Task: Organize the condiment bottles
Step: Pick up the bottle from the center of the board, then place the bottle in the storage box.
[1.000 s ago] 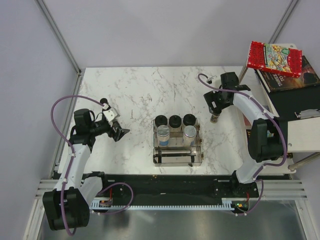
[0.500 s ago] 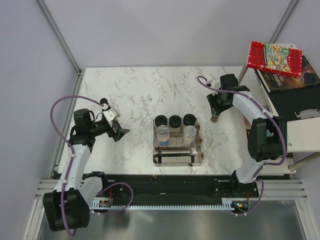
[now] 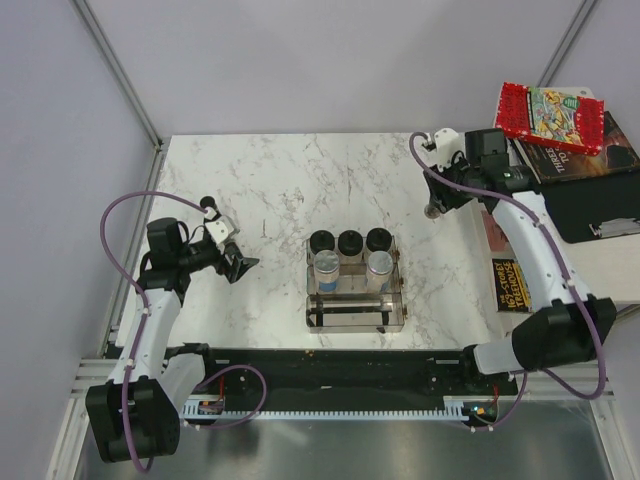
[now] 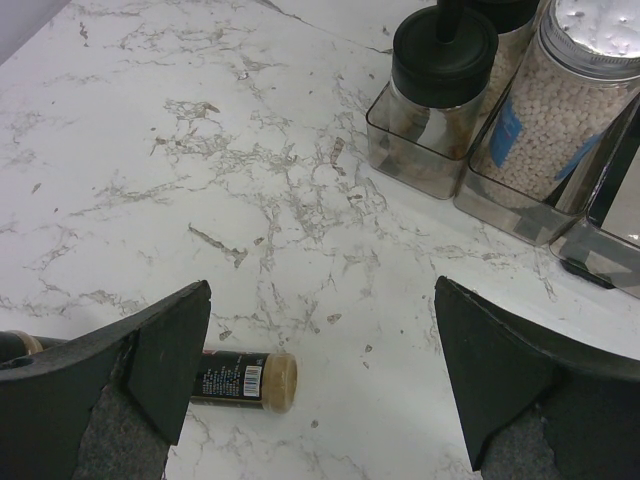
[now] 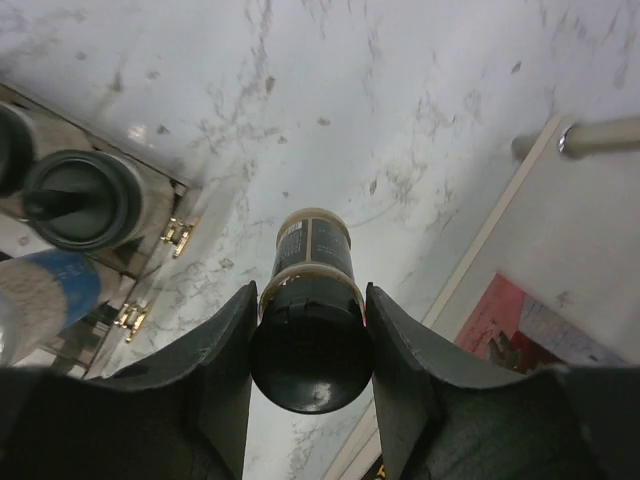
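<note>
Brown cylindrical bottle (image 5: 311, 300); veined marble table (image 5: 350, 100).

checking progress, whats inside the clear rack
Three black-lidded jars at the back, two silver-capped bottles in front of them. The rack floor in front of them is bare.

Robot lab cell, aluminium frame (image 3: 118, 72), plain walls (image 3: 330, 60)
</note>
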You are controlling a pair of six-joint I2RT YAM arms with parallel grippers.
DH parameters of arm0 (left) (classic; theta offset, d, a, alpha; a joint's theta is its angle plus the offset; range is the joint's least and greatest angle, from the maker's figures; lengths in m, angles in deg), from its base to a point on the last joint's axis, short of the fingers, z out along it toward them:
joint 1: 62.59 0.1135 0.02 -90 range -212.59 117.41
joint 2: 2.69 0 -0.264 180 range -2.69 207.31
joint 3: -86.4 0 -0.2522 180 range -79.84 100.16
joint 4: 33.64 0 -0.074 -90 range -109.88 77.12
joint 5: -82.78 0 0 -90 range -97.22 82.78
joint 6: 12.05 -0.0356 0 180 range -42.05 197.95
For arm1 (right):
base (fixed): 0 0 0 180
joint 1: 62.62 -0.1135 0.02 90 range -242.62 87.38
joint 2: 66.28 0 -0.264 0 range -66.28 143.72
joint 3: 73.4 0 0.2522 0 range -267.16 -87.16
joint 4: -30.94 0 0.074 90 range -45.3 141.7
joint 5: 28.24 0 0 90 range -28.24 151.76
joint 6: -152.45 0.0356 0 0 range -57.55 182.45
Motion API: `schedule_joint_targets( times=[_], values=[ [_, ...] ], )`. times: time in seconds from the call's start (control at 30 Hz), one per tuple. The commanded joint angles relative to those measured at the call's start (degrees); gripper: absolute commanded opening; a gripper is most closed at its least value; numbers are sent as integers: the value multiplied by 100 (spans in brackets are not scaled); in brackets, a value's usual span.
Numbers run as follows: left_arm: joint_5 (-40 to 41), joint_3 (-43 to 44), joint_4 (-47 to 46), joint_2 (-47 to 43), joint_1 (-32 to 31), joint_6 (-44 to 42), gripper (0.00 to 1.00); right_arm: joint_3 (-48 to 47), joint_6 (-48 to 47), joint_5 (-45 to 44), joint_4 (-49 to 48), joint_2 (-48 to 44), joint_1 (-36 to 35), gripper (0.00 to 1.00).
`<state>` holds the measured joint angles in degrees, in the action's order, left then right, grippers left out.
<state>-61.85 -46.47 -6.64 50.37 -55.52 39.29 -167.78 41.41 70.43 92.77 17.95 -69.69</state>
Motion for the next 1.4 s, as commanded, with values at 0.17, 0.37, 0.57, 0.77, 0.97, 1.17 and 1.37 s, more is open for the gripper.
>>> schedule_joint_targets(
  times=[0.17,0.37,0.57,0.77,0.97,1.17,1.37],
  values=[
    [-259,-5,-58,-103,49,-90,99,-929,-840,1637,1379,-1189,-751,0],
    [-259,-14,-58,-129,49,-98,99,-877,-1095,2332,1837,-1356,-1516,0],
    [-250,-14,-67,-129,57,-98,99,-710,-1368,2937,2030,-1496,-1920,0],
    [-250,-14,-67,-129,58,-98,99,-508,-1465,3063,2215,-1418,-2342,0],
    [-241,-14,-58,-129,57,-90,99,676,-1114,2413,1627,-1303,-2834,0],
    [-250,-14,-58,-120,58,-98,99,1565,-981,1710,757,-1453,-3072,0],
    [-250,-14,-67,-120,66,-90,99,2207,-1052,1243,255,-1295,-3090,0]
  ],
)
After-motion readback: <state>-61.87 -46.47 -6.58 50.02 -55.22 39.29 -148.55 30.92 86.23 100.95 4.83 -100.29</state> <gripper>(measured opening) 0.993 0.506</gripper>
